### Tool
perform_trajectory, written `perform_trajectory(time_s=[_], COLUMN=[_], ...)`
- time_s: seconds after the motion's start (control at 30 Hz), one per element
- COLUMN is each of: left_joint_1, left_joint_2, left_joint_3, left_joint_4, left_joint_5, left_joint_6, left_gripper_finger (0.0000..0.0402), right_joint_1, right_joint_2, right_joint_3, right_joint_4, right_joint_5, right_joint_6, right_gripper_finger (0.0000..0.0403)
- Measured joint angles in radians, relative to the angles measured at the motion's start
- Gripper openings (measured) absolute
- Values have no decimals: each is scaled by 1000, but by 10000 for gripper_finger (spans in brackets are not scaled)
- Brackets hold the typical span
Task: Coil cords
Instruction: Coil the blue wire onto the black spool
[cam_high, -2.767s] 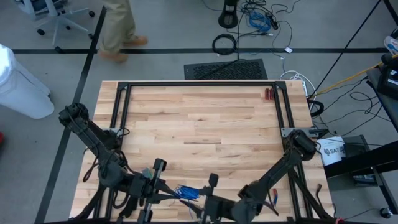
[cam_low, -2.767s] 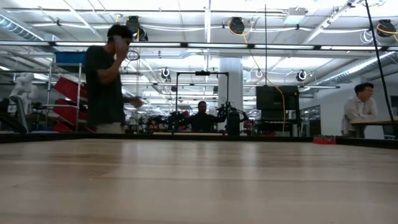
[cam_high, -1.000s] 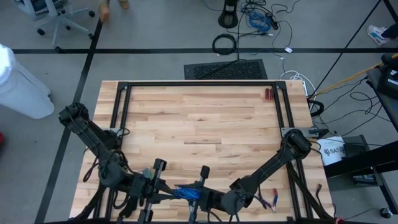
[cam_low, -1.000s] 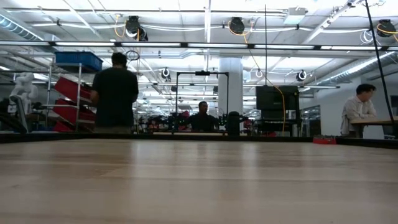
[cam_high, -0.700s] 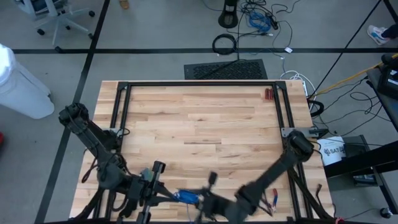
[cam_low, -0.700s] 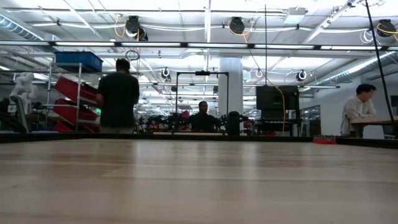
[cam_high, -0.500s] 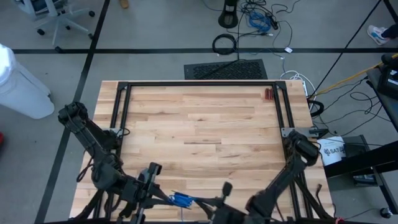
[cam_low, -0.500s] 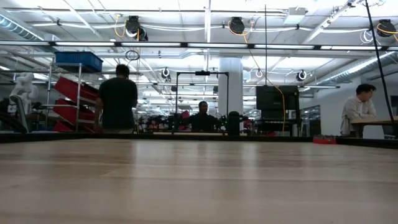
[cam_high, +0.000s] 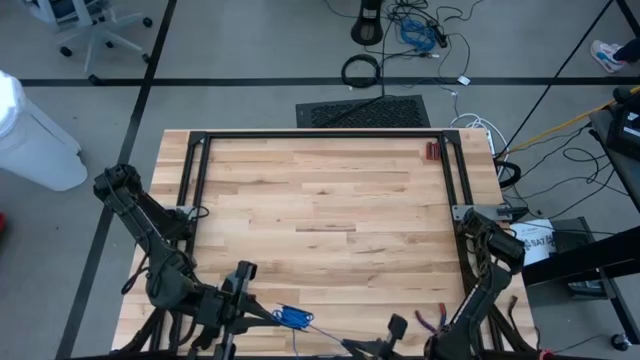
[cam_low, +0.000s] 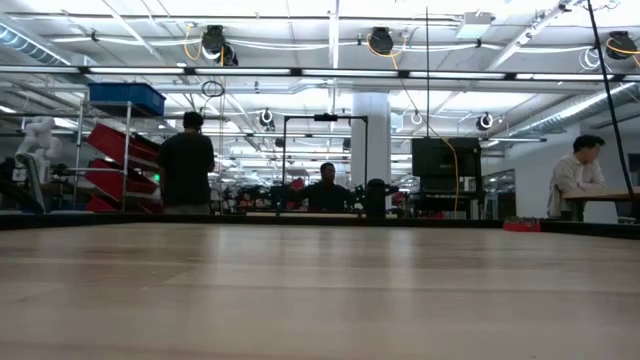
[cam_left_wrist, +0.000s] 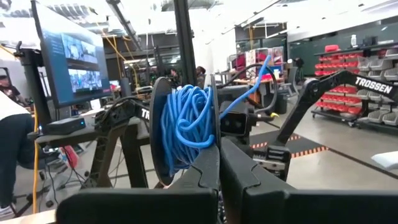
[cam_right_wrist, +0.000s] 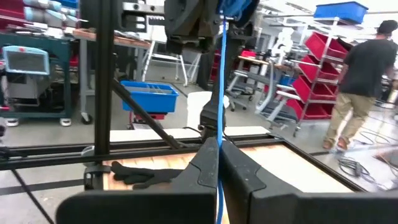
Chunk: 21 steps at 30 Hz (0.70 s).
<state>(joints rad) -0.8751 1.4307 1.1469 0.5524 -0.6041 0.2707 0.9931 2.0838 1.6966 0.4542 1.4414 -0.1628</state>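
Left gripper (cam_left_wrist: 219, 163) clamped on blue cord coil (cam_left_wrist: 185, 127), black rim of its spool between its fingers. Right gripper (cam_right_wrist: 217, 163) pinching the cord's free strand (cam_right_wrist: 221, 74), strand stretching taut to the coil.

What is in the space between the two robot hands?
A thin blue strand of the cord stretches from the coiled bundle in the shut left gripper to the shut right gripper, seen from above. Nothing else lies there.

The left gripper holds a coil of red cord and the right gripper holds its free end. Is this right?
Not quite. The cord is blue, not red, as the left wrist view shows. The left gripper does hold the coil, and the right gripper is shut on its free end.
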Motion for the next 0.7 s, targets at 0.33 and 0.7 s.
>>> perform_trajectory(time_s=[0.33,0.7], left_joint_1=[0,0], left_joint_2=[0,-2], left_joint_3=[0,0], left_joint_4=[-34,-111], left_joint_5=[-21,-34], left_joint_6=[-3,-108], left_gripper_finger=[0,0], right_joint_1=[64,81], right_joint_2=[-1,0], right_joint_3=[0,0], right_joint_4=[142,389], right_joint_5=[125,111], right_joint_6=[-162,-496], right_gripper_finger=[0,0])
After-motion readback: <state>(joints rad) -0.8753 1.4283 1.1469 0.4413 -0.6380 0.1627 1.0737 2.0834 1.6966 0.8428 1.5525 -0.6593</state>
